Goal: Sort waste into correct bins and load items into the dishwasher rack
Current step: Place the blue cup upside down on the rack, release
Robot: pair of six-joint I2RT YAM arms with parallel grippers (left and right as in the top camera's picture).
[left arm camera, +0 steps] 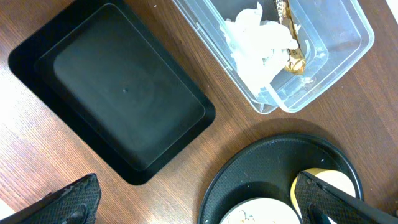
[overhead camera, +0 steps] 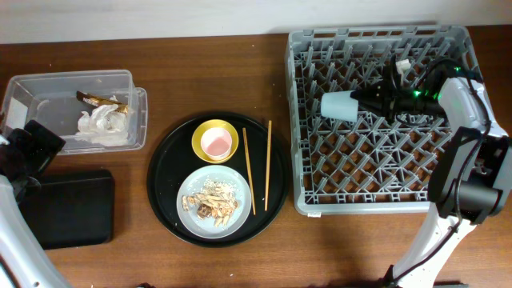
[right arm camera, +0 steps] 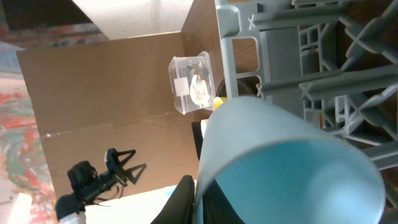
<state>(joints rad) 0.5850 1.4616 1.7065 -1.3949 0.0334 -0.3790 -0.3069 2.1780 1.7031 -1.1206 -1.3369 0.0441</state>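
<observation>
Cup (overhead camera: 339, 106) of smooth pale-blue plastic lies sideways above the pegged grey rack (overhead camera: 360, 206), pinched by the right gripper (overhead camera: 364, 100); left gripper (left arm camera: 198, 205) gapes empty.

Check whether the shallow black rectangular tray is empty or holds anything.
Empty. The black tray shows a bare floor throughout in the left wrist view.

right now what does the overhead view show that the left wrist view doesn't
Only overhead: the dishwasher rack, the right hand holding the light blue cup over it, the chopsticks, and the pink cup in the yellow bowl.
Only left wrist: the left hand wide open, and the shallow black tray's whole bare inside.
Both: the clear box with the foil wrapper, the shallow black tray, the round black tray, part of the yellow bowl.
</observation>
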